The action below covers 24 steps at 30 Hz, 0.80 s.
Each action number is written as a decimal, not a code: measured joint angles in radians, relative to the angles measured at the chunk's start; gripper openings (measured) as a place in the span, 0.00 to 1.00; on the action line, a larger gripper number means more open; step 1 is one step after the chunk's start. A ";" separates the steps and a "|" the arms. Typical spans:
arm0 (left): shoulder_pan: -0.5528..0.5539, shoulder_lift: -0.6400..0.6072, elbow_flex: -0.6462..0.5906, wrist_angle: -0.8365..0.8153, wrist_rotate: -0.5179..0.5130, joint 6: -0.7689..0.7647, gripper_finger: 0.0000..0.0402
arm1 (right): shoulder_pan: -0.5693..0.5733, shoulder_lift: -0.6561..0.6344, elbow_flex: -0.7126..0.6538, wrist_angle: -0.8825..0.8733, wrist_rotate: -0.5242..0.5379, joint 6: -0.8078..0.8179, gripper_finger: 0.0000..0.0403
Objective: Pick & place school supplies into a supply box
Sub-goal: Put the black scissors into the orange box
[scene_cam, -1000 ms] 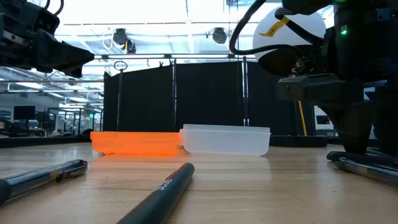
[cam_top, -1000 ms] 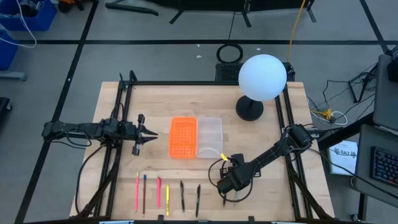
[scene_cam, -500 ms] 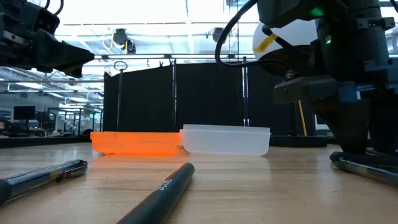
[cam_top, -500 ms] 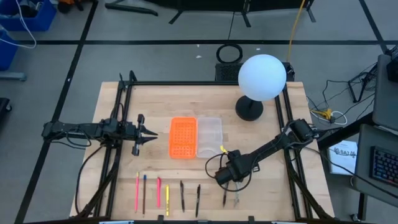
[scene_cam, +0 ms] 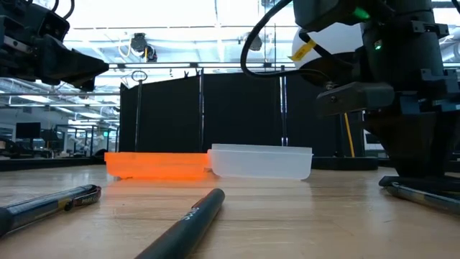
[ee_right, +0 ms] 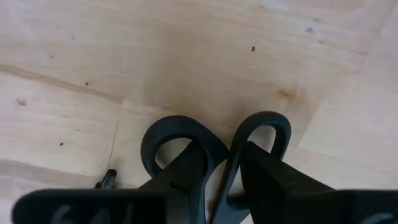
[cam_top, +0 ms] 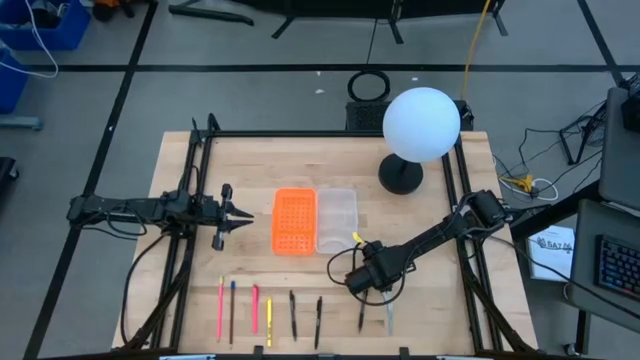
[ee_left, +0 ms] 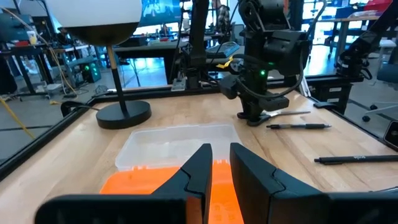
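The scissors lie near the table's near edge: silver blades (cam_top: 388,318), two black handle loops (ee_right: 179,140) under my right gripper (cam_top: 366,281), which points down and is shut on them. Several pens and pencils, pink (cam_top: 221,310), yellow (cam_top: 269,322) and black (cam_top: 293,315), lie flat in a row along the near edge, with one black pen (cam_top: 361,318) beside the scissors. The clear supply box (cam_top: 337,220) stands mid-table, touching the orange perforated piece (cam_top: 294,221). My left gripper (cam_top: 240,213) waits slightly open above the table, left of the orange piece. My right gripper comes at the scissors from above, pointing down. Its fingers (ee_right: 186,171) are shut over the place where the two black loops (ee_right: 268,132) meet. The fingers hide the contact itself. The blades point toward the near edge; whether they rest on the table I cannot tell.
A white globe lamp (cam_top: 421,124) on a dark round base (cam_top: 401,176) stands at the far right of the table. Black frame rails (cam_top: 196,170) run along the table's left and right sides. Bare wood lies between the box and the row of pens.
My right gripper has moved a short way down. The scissors' silver blades now show clear of it, to the right of the black pen.
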 joint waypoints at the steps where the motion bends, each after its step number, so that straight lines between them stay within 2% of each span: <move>1: 0.000 0.000 0.000 0.000 0.000 -0.011 0.17 | 0.000 0.000 0.000 0.000 -0.001 -0.013 0.19; 7: 0.000 0.000 0.000 0.008 0.000 -0.042 0.17 | 0.001 -0.015 -0.003 0.025 -0.013 -0.023 0.19; 11: 0.000 0.000 0.000 0.006 0.000 -0.042 0.17 | 0.003 -0.072 -0.006 0.064 -0.011 -0.014 0.19; 19: 0.000 0.000 0.000 0.002 0.001 -0.041 0.17 | 0.004 -0.225 -0.009 0.031 0.167 0.063 0.18; 24: 0.000 0.000 0.000 0.002 0.002 -0.041 0.17 | 0.007 -0.263 -0.010 0.059 0.226 0.058 0.18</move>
